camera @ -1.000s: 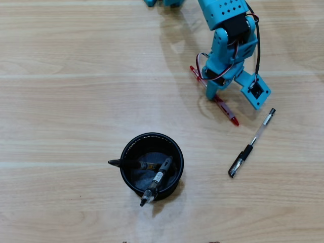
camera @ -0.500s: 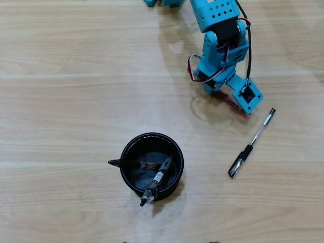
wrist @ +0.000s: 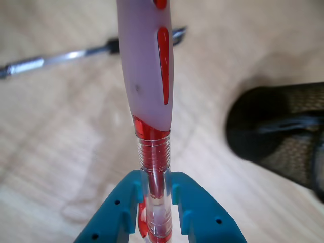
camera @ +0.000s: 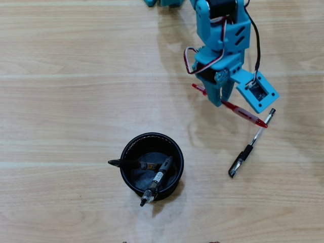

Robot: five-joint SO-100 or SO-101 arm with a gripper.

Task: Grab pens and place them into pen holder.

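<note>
My blue gripper [camera: 221, 95] is shut on the red and clear pen [camera: 238, 110], which hangs lifted above the wooden table, slanting down to the right in the overhead view. In the wrist view the same red pen [wrist: 149, 101] runs up the middle, pinched between the blue fingertips [wrist: 132, 195]. The black mesh pen holder [camera: 129, 174] stands lower left of the gripper and holds two pens [camera: 157, 180] leaning over its rim. In the wrist view the pen holder [wrist: 283, 136] sits at the right. A clear pen with a black cap [camera: 251, 145] lies on the table to the right.
The arm's blue body [camera: 223, 25] reaches down from the top edge. A blue camera mount [camera: 258, 91] sticks out beside the gripper. Bare light wood table [camera: 61, 101] lies all around the holder.
The gripper closed on the red pen and lifted it off the table. It turned slightly, and the pen now hangs in the air near the top of the clear pen.
</note>
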